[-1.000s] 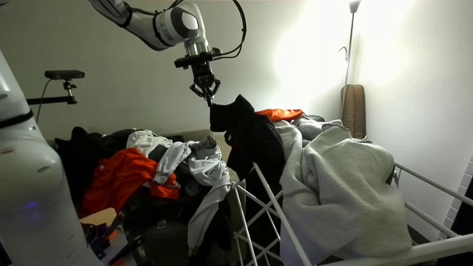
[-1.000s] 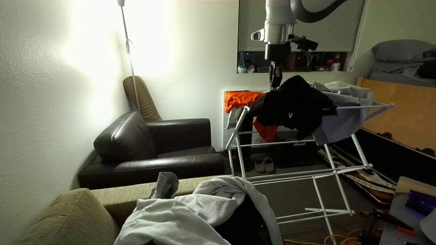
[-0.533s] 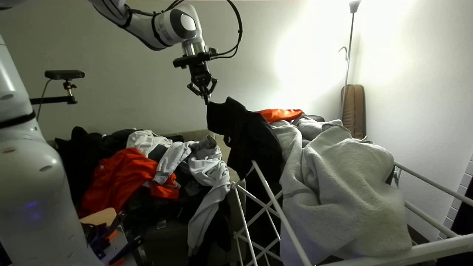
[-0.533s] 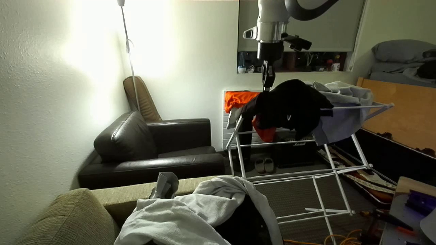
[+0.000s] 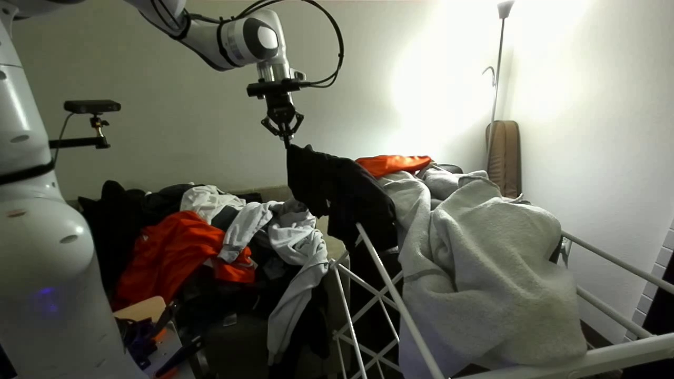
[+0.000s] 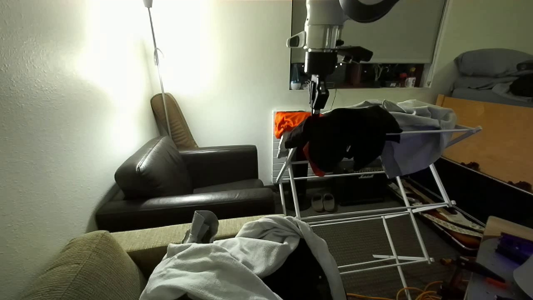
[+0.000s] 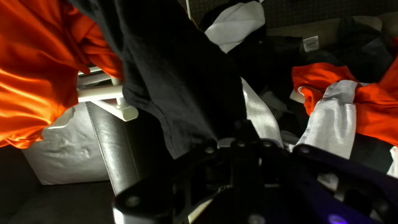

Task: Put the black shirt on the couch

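Jaws: together, clamped on cloth — the gripper (image 5: pixel 287 143) pinches the black shirt (image 5: pixel 342 192) by one upper edge, and the wrist view shows the fabric running out from the pinch.
Black shirt: held up at that edge and limp below it, the rest apparently lying across the drying rack (image 5: pixel 626 351), just beside the pale grey sheet (image 5: pixel 484 263).
Just changed: the gripper has moved sideways in both exterior views, with little change in height; the raised hump of the shirt has sagged flatter, and in an exterior view its held end now crosses in front of the grey garment (image 5: pixel 295 237). Whether the two touch, we cannot tell.
Landing place: we take it to be the fabric couch (image 6: pixel 91 262), much of it under the clothes pile (image 5: pixel 210 237), though a dark leather armchair (image 6: pixel 187 204) stands beyond and we cannot rule it out.
Meaning for the task: we judge the shirt is being peeled off the rack toward the fabric couch — grasp made, carry begun, placing not yet done.
Rack snag: trailing cloth could catch a rail end or drag the orange garment (image 6: pixel 291 121) along.
Next move: we would lift higher, clear the rack, then reach over the clothes pile before letting go.
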`<state>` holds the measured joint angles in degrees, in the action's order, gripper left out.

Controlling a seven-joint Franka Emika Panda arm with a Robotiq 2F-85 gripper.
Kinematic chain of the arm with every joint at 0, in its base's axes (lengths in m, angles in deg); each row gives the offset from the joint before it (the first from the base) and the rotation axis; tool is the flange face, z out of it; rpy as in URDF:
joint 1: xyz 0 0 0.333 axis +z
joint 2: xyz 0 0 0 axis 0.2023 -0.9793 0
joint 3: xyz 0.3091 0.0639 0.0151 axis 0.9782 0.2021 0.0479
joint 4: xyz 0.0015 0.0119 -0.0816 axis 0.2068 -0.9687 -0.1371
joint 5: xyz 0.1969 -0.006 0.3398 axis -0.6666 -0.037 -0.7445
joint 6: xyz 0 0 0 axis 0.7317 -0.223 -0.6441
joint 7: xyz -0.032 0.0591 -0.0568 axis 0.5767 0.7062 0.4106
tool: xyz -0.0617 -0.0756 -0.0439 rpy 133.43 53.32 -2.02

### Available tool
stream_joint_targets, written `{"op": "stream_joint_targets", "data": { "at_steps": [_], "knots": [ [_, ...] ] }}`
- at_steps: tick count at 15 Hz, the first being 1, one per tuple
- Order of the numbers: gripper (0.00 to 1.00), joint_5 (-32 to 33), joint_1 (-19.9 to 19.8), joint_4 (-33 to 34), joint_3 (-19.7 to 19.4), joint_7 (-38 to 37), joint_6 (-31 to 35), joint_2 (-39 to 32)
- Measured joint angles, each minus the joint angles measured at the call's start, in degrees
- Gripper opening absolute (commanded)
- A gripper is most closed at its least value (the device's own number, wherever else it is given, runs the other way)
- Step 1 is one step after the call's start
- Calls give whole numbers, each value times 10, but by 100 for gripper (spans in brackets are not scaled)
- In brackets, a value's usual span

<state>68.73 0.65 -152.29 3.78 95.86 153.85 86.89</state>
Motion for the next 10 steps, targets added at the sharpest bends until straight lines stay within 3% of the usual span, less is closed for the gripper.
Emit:
{"op": "stream_joint_targets", "data": {
  "at_steps": [10],
  "knots": [
    [0,-7,-2,3,-3,11,0,0]
  ]
}}
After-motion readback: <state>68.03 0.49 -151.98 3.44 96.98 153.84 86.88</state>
